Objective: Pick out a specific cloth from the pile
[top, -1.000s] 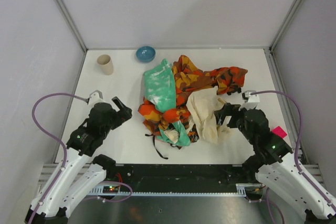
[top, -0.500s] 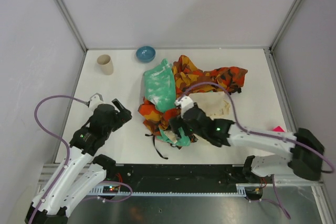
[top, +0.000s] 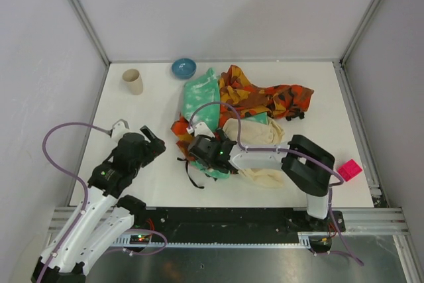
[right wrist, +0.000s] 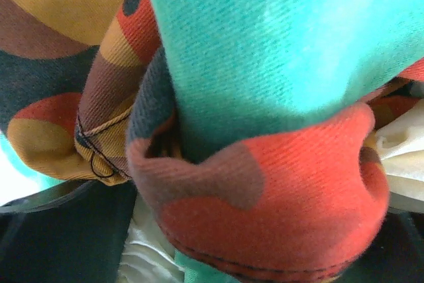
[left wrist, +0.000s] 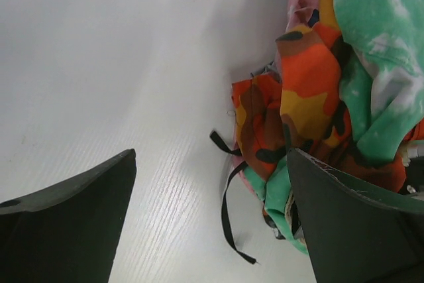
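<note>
Table: white. I read it as a dial, with 12 o'clock at the far wall.

Pile: covers the centre and runs out toward 2 o'clock. It is orange-red-black patterned fabric, with a mint green cloth on its 10 o'clock side and a cream cloth at its 5 o'clock.

Dark grey cloth: I cannot make it out in any view.

My right pincer: pushed into the pile's 8 o'clock edge. The fingers are spread wide on either side of a fold of mint and patterned fabric.

My left pincer: over bare table at 9 o'clock of the pile, near it but apart. The fingers are spread with nothing between them.

Blue bowl: 11 o'clock.

Beige cup: 10 o'clock.

Pink tag: 4 o'clock.

Black strap: trails from the pile at 7 o'clock.
</note>
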